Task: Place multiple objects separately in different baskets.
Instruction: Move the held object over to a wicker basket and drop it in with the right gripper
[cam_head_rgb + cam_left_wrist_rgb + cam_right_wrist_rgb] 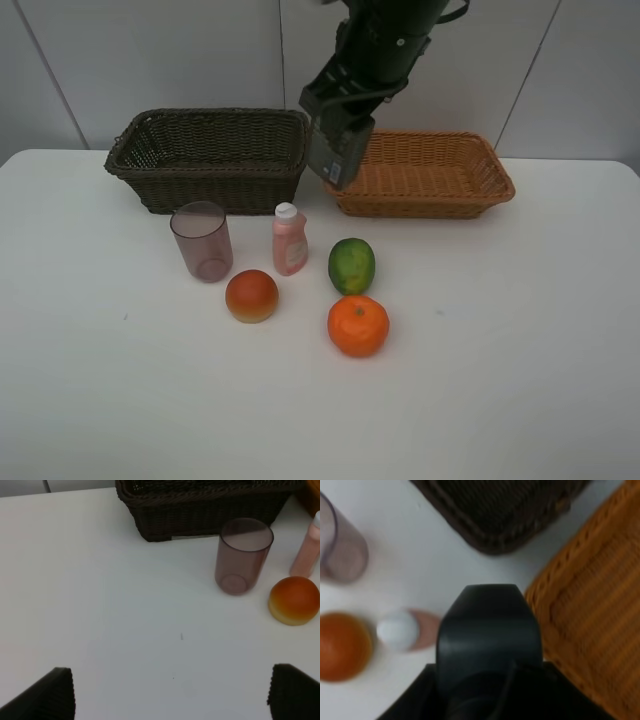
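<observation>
A white table (520, 400) under pale wall panels (170, 60) carries your dark basket (210, 160) and tan basket (430, 178). In front stand the cup (203, 242), pink bottle (290, 240), orange (358, 326), red-orange fruit (251, 296) and green fruit (351, 265). Your right gripper (334, 176) hangs closed by the baskets' gap, any load unclear. The left gripper (172, 690), jaws wide, shows only fingertips (55, 695).

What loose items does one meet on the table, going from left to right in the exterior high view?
mauve cup → red-orange fruit → pink bottle → green fruit. The orange, in front of the green fruit, has no clear place.
</observation>
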### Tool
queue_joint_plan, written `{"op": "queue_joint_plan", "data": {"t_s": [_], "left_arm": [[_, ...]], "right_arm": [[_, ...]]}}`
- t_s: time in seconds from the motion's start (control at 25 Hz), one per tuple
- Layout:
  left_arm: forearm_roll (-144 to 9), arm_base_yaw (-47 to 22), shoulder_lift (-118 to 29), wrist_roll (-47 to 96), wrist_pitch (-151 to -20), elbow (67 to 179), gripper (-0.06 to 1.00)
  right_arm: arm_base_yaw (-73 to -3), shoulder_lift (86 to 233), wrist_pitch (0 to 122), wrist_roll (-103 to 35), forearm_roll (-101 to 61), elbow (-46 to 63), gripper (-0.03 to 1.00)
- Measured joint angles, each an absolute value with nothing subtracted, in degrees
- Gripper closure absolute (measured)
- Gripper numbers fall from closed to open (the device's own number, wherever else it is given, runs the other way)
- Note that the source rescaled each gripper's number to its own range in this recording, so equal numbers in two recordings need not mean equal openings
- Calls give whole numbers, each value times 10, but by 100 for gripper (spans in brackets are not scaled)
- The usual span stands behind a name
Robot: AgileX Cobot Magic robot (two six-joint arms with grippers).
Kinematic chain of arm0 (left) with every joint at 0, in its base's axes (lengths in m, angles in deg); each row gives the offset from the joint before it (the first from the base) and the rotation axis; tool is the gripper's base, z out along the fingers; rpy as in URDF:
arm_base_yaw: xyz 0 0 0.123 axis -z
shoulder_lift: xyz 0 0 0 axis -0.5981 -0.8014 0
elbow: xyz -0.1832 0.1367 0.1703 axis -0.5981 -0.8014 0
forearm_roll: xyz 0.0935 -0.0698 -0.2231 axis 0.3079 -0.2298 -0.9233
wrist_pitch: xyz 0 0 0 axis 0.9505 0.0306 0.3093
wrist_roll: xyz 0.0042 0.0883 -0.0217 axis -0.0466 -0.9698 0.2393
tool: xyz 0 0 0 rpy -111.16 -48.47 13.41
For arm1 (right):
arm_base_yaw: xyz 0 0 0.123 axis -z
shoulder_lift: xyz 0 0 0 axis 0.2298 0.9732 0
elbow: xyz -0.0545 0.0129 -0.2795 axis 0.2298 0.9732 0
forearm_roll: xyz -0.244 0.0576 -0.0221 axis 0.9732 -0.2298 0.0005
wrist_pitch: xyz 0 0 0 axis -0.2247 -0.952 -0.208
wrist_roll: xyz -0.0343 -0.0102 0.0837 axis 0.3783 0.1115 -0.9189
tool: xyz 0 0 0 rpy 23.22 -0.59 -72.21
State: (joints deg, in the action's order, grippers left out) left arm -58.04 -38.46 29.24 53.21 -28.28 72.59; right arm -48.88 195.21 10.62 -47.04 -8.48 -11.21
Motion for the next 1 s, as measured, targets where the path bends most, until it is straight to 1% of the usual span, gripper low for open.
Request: {"op": "queue_joint_plan", "data": {"t_s": [0.2, 0.36, 0.6, 0.8, 1.0], "left_arm": [[-580, -385, 292, 532, -283, 726, -6], [-580, -385, 292, 532, -283, 726, -6], [-580, -385, 292, 532, -283, 726, -6], [-580, -385, 292, 532, -283, 726, -6], [-580, -385, 292, 532, -283, 726, -6]], "right_arm": [[-511, 2051, 141, -470, -85, -273, 94], [-512, 2114, 222, -470, -85, -345, 94], [-512, 2188, 332, -470, -84, -352, 94], [-512, 2238, 373, -470, -88, -352, 94], [-512, 2265, 389, -470, -94, -352, 94]]}}
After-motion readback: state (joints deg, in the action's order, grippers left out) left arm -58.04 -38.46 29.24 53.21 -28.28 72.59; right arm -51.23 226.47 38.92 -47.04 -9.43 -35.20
